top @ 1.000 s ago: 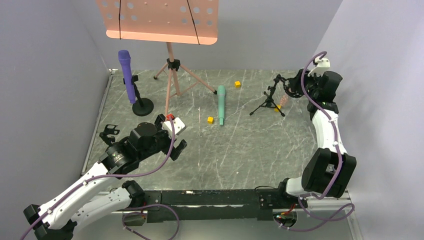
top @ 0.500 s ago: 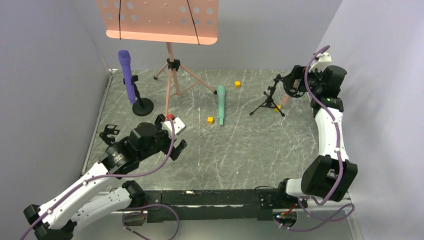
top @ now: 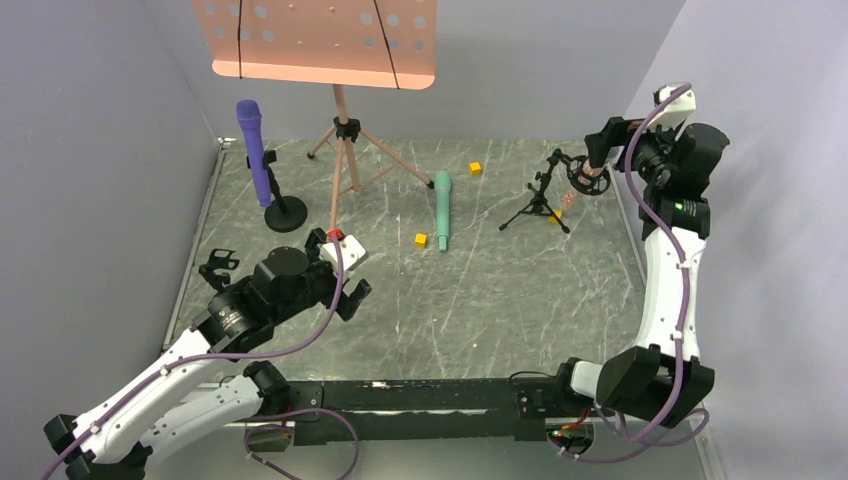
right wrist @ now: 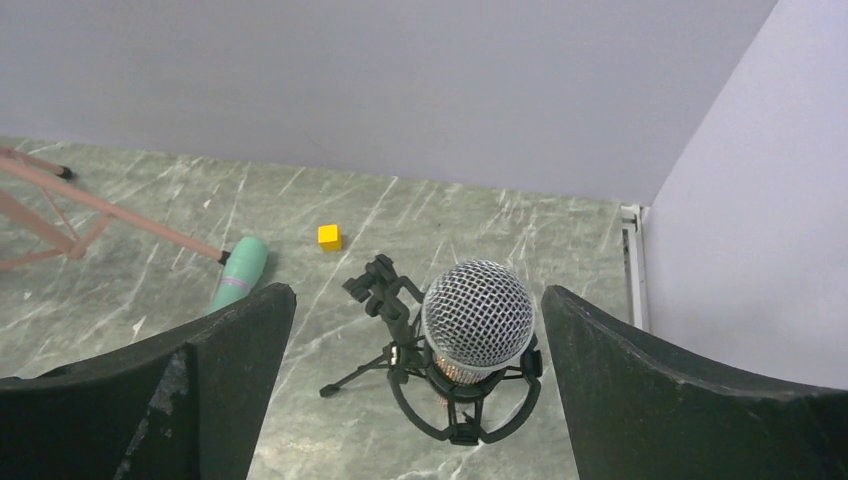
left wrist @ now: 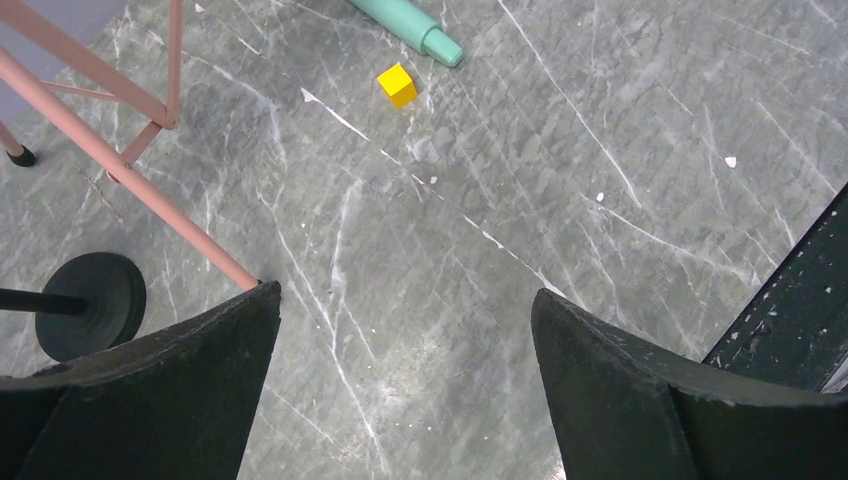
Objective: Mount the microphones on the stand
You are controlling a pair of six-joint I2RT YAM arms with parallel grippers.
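The purple microphone (top: 250,145) stands upright in a clip on a round-based stand (top: 285,213) at the back left. The teal-green microphone (top: 441,210) lies flat mid-table; its end (left wrist: 410,22) shows in the left wrist view. The glittery microphone's silver mesh head (right wrist: 477,315) sits in the shock mount of a small black tripod stand (top: 538,205). My right gripper (top: 603,148) is open just above and to the right of it, touching nothing. My left gripper (top: 345,290) hovers open over bare table at the front left.
A pink music stand (top: 315,40) on tripod legs (top: 345,150) rises at the back centre; one leg (left wrist: 120,170) runs close to my left fingers. Small yellow cubes (top: 475,168) (top: 421,239) lie near the teal microphone. A black clip part (top: 215,268) lies at the left edge. Walls close three sides.
My right gripper opened, let go of the glittery microphone in the shock mount, and drew back up and to the right. The left arm barely shifted.
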